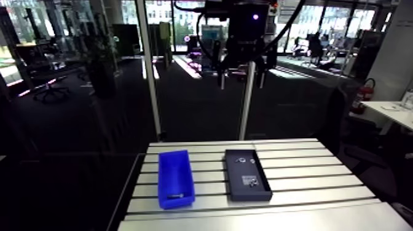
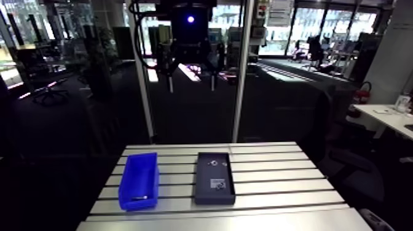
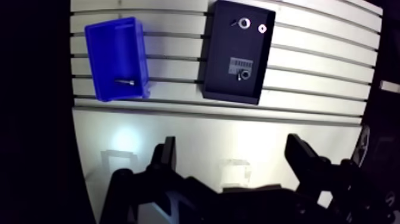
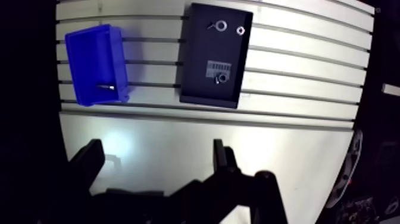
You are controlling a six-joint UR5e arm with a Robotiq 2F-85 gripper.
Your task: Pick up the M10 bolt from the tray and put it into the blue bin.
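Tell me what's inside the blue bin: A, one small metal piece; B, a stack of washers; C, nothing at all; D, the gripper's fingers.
A: a single small metal piece, likely the bolt, lies on the floor of the bin near one end, while the gripper hangs open and apart from the bin.

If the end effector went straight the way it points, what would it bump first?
Probably the bare slotted aluminium table, short of the blue plastic bin and black rectangular tray; depth is unclear.
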